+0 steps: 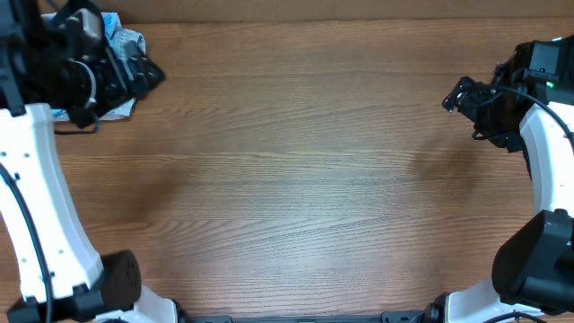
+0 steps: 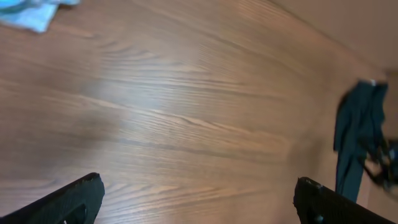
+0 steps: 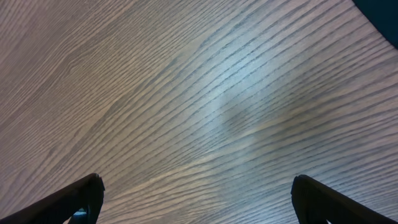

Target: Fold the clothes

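No black T-shirt shows plainly on the table in the overhead view. In the left wrist view a dark, blurred cloth-like shape (image 2: pixel 356 134) with a small white spot at its top hangs at the right edge; I cannot tell whether it is a shirt. A dark corner (image 3: pixel 384 14) shows at the top right of the right wrist view. My left gripper (image 1: pixel 148 74) (image 2: pixel 199 186) is at the far left, open and empty above bare wood. My right gripper (image 1: pixel 454 97) (image 3: pixel 196 186) is at the far right, open and empty above bare wood.
A crumpled white and light-blue item (image 1: pixel 121 38) lies at the far left corner beside the left arm; it also shows in the left wrist view (image 2: pixel 31 12). The wooden table (image 1: pixel 296 179) spans the view. The arm bases stand at the near edge.
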Available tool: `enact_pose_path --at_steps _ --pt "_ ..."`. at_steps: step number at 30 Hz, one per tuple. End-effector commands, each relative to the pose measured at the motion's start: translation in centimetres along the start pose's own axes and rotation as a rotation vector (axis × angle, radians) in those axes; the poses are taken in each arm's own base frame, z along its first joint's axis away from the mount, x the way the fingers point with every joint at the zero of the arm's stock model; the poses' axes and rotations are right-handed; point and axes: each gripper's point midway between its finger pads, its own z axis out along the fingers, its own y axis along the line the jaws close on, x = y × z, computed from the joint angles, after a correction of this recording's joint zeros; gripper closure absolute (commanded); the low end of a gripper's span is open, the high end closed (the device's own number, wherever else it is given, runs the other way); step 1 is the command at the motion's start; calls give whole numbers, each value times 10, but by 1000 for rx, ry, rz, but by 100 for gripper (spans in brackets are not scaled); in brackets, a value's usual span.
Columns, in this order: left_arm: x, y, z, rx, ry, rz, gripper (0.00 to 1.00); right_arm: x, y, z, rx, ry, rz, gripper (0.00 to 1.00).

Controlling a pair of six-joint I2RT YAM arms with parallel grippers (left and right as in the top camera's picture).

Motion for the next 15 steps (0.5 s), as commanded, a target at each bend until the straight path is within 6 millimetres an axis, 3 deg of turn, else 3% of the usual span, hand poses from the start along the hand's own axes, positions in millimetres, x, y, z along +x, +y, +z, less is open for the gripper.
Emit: enact_pose_path --at_steps 1,5,15 --pt "19 -32 -17 64 -18 130 0 -4 3 -7 -6 -23 -7 0" --pt "28 -47 -12 84 8 171 0 -4 3 -7 -6 -23 -6 0" --pt "29 -49 -10 91 16 176 0 -4 3 -7 -6 -23 -7 0"
